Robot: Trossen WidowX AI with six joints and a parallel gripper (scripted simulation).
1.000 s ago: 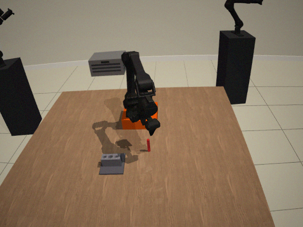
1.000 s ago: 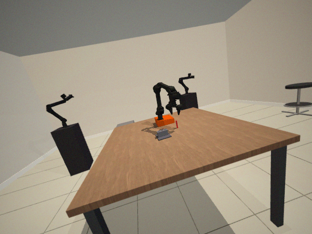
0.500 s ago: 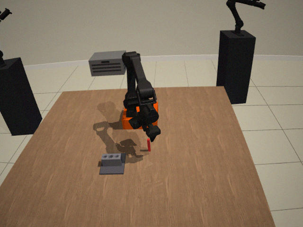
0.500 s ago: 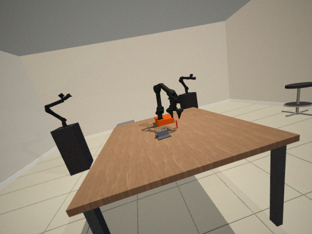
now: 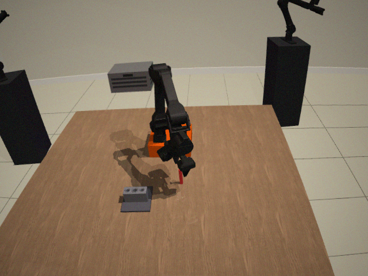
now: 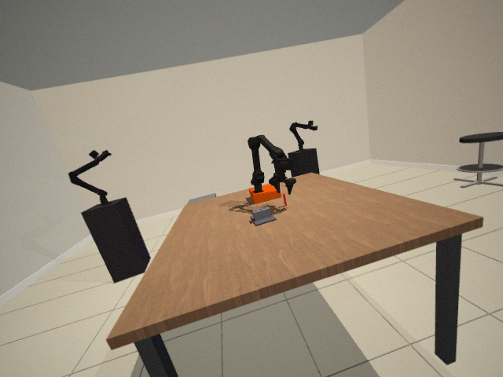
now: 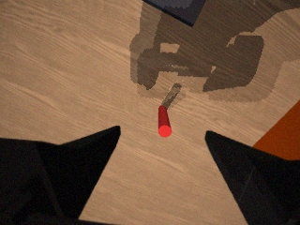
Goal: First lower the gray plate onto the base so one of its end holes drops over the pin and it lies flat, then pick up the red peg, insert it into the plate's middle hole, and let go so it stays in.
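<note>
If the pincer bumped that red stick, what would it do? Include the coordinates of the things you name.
The red stick (image 5: pixel 181 177) (image 6: pixel 284 199) (image 7: pixel 163 119) would probably topple, since it stands upright and is slender. Once down, it might roll, being round. It looks stiff, its sides straight.

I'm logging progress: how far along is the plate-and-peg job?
Done, apparently: the gray plate sits on its base. In hand: the open gripper hovers around the upright red peg. Left: grasping, inserting, releasing.

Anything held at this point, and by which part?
Nothing is held: the gripper's fingers stand open, with the red peg upright on the table.
</note>
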